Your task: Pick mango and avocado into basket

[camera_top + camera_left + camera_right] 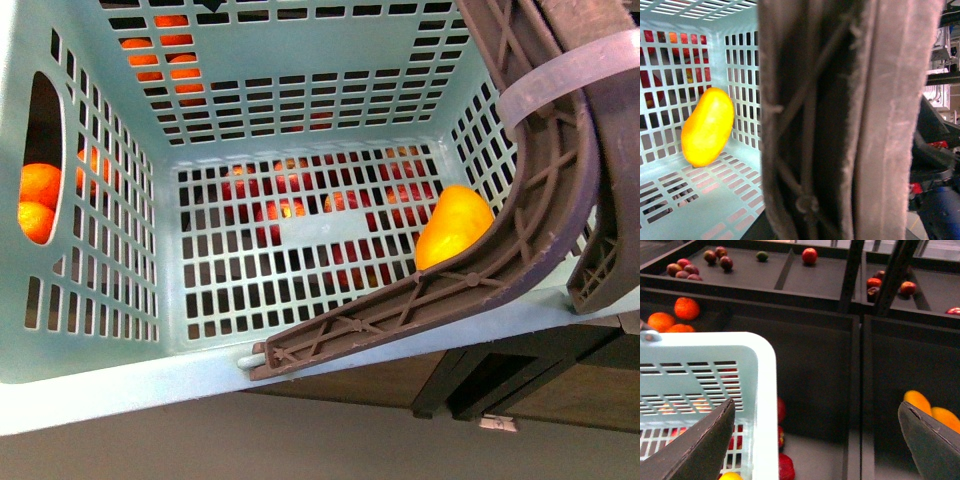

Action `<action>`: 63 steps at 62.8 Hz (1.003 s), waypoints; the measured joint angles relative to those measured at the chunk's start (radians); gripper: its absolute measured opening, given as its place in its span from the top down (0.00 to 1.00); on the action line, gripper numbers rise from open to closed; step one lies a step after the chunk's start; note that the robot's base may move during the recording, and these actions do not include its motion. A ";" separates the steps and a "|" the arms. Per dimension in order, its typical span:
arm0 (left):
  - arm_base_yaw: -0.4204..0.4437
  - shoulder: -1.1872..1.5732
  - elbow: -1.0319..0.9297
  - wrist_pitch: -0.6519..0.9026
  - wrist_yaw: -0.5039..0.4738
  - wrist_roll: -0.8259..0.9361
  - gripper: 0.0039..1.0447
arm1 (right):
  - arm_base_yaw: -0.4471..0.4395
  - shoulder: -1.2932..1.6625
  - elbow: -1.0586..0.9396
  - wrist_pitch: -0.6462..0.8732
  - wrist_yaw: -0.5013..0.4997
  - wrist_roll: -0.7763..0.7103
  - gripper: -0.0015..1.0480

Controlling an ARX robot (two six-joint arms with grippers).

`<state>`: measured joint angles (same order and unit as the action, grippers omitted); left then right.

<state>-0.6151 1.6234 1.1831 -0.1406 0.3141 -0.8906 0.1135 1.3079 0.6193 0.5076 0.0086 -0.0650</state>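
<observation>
- The mango [452, 238] lay inside the basket [120, 385], in the floor corner under the folded brown handle [540, 200], so that half of the task looked done
- No avocado showed inside the basket in any view, so fetching it looked to be the step in hand
- The right gripper [816, 407] hung just outside a corner of the basket, its fingers [700, 450] spread wide with nothing between them
- To do this well, I judge the arm should clear the basket rim before dropping, find the dark green fruit first, and close across its broad middle, since a smooth egg shape could slip from a grip near its end
- The left gripper did not show at all: the handle filled the left wrist view close up, so whether it was open or closed could not be told
- One small dark green fruit [761, 256] lay in a tray [750, 275] well beyond the basket, too small to name
- Red fruit [285, 210] beneath the basket showed only through the slots
</observation>
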 joint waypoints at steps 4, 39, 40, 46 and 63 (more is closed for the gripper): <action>0.000 0.000 0.000 0.000 0.002 0.000 0.87 | -0.004 -0.004 -0.011 0.029 0.021 0.017 0.10; -0.002 0.000 0.000 0.000 0.000 0.003 0.87 | -0.093 -0.256 -0.405 0.322 -0.005 0.054 0.95; -0.002 0.000 0.000 0.000 0.000 0.003 0.87 | -0.099 -0.269 -0.414 0.319 -0.005 0.053 0.98; -0.002 0.000 0.000 0.000 0.000 0.003 0.87 | -0.110 -0.318 -0.448 0.302 -0.005 0.057 0.98; -0.002 0.000 0.000 0.000 0.003 0.002 0.87 | -0.110 -0.464 -0.523 0.227 -0.008 0.058 0.98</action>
<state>-0.6170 1.6234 1.1831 -0.1406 0.3172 -0.8883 0.0032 0.8436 0.0967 0.7345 0.0010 -0.0074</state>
